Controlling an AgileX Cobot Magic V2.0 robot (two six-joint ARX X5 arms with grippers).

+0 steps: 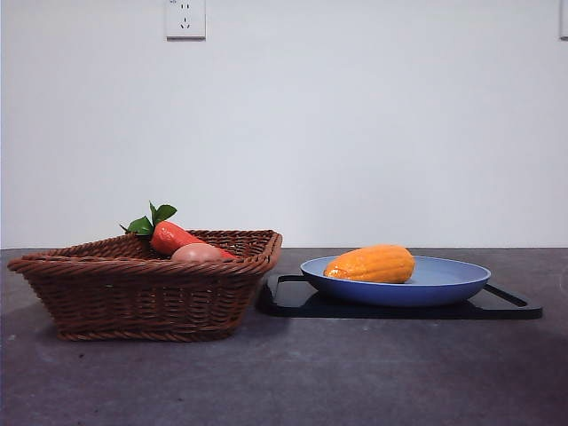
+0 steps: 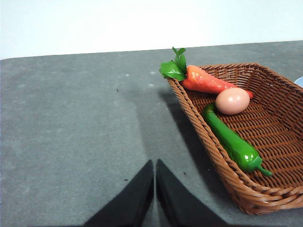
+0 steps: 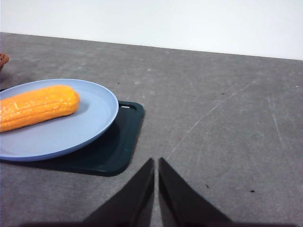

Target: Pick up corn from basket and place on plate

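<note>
The ribbed yellow-orange corn cob (image 1: pixel 370 264) lies on its side inside the round blue plate (image 1: pixel 444 288), well apart from the brown woven wicker basket (image 1: pixel 133 297). Both the left gripper (image 2: pixel 155 182) and right gripper (image 3: pixel 156 182) hang over bare table, jaws together and holding nothing. Judged complete; the sound course is to keep both arms clear and leave the cob undisturbed.

Yellow-orange ribbed corn (image 1: pixel 371 264) lies on the blue plate (image 1: pixel 444 286), beside the wicker basket (image 1: pixel 133 293).

**Colours on the tabletop**

Yellow-orange ribbed corn (image 1: pixel 371 264) on a plain blue plate (image 1: pixel 448 282); black tray (image 1: pixel 506 306); brown woven basket (image 1: pixel 133 293) with red-orange, green-leaved carrot (image 2: pixel 208 81), pinkish-tan egg (image 2: pixel 232 101), glossy green pepper (image 2: pixel 232 140); speckled grey tabletop (image 1: pixel 355 382).
</note>
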